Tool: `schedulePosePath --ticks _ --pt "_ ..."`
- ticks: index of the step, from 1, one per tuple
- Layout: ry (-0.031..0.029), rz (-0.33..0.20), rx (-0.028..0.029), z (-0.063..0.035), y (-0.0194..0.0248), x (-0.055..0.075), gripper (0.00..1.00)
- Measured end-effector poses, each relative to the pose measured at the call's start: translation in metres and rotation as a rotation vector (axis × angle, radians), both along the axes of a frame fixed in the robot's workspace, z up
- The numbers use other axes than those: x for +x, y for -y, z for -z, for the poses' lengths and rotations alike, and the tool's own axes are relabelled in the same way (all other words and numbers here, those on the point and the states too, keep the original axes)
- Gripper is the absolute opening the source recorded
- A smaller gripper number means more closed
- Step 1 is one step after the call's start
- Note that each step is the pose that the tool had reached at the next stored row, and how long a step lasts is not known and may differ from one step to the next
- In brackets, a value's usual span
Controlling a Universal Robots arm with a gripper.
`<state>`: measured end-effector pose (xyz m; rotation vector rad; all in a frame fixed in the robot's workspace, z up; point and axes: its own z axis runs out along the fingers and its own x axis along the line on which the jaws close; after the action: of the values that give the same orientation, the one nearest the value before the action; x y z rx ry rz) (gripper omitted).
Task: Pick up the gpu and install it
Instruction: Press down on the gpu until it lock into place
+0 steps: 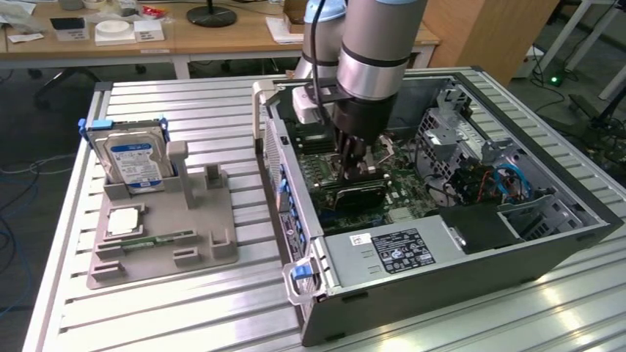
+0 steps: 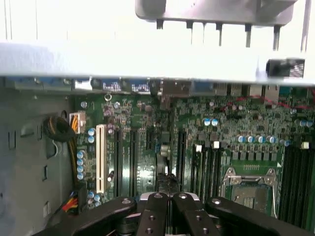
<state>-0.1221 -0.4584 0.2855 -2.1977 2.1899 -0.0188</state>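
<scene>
One arm reaches down into the open computer case (image 1: 459,242) in front of you, and its gripper (image 1: 360,170) sits low over the motherboard (image 2: 147,147), jaws drawn fully together. In the exterior view a dark, flat card, the gpu (image 1: 354,196), stands on edge directly under the jaws, touching or nearly touching them; you cannot tell from here whether the jaws are pinching its top edge or merely resting against it, nor whether it is seated in a slot. In the wrist view the two closed fingertips (image 2: 170,199) meet just above the board, among the long black expansion slots. One white slot (image 2: 101,157) lies a little to one side of the jaws, and one empty CPU socket (image 2: 251,189) lies to the other side.

One power supply (image 1: 391,253) with a black label fills the case corner nearer the exterior camera than the jaws. Well away from the jaws, towards the exterior view's left, one grey parts holder (image 1: 161,235) rests on the slatted metal counter (image 1: 196,308). It carries one hard drive (image 1: 137,163) standing upright with a blue-and-white label, one square processor (image 1: 125,220) lying flat, and one narrow green memory stick (image 1: 157,240) lying beside it.
</scene>
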Motion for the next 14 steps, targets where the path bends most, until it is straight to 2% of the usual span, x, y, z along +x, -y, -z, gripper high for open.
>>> schedulePosePath --ticks 2,14 --pt "0.0000 0.000 0.0001 0.0000 0.0000 -0.007 0.11" --pt "-0.0001 -0.002 -0.0012 -0.0002 0.0018 -0.027 0.11"
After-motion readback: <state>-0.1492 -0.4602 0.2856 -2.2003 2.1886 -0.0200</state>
